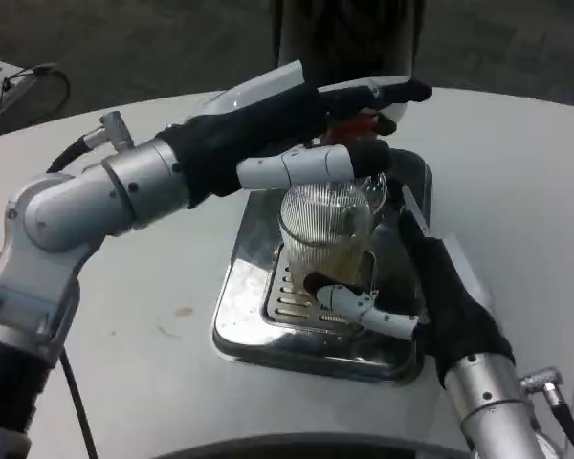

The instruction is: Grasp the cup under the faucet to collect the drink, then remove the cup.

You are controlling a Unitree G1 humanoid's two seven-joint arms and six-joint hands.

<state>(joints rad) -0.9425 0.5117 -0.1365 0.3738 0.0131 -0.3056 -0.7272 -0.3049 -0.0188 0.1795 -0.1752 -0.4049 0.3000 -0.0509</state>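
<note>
Head view: ribbed clear cup [327, 234] upright on slotted grate of steel drip tray [237, 316], centre of white tabletop [517, 182], under faucet w/ red part [356, 124] at back. Some pale liquid seems to sit in cup bottom, level hard to read thru the ribs. Left hand [297, 124] up at the faucet, fingers extended over the tap top, thumb lying across just above cup rim; not holding cup. Whether it presses the tap: can't tell. Right hand [411, 306] low beside cup on its right, fingers [349, 301] reaching to cup base, touching or nearly so, not wrapped round yet; looks spread, no grip. Judgement: step in hand = right hand closing on cup. Do well by wrapping mid-body, not base, keep it upright, squeeze gently. Room: tray lip in front and right, faucet and left thumb overhead, so little lift clearance; slide out toward near-right, where tabletop is open.
</note>
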